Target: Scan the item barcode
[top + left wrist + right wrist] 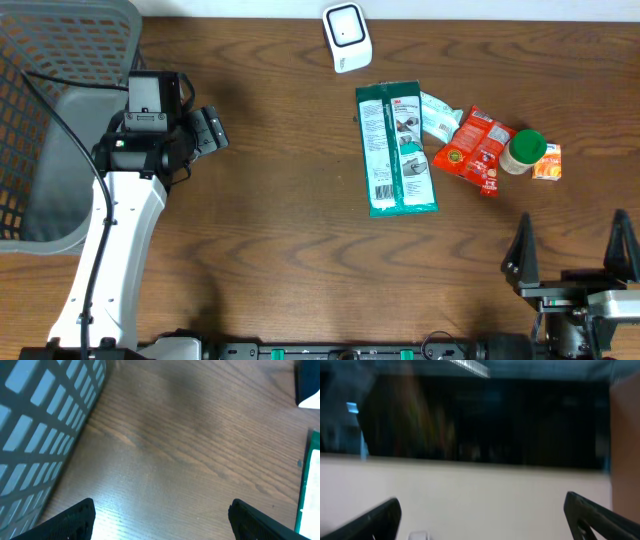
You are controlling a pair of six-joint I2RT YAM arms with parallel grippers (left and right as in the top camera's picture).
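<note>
Surface: dark brown wood-grain table (260,240), matt, with a soft sheen in the left wrist view. The right wrist view is blurred. It shows only a pale band below a dark strip of room, too unclear for us to read.

Far left, behind the left pincer (207,130), stands a grey mesh basket (60,120). In the wrist view its wall (40,425) lies just beside the left finger (75,520). We see the left pincer released, jaws spread wide, nothing between them, over bare wood.

Well to the right of that pincer lies the green packet (397,148), flat and printed face up. Its long axis runs from the far edge toward the near edge, with the far end tipped slightly left. We note a striped patch near its near-left corner, too small to read. Its left edge (312,485) just enters the wrist view.

The white scanner (347,37) stands beyond the packet's far end, apart from it.

Crowded against the packet's right side are a small sachet (437,115), a red packet (477,150), a green-lidded jar (522,152) and an orange carton (547,162).

The right pincer (571,248) is nearer the front edge than this cluster, jaws wide and holding nothing.

Open wood runs between the left pincer and the green packet, and along the front.
</note>
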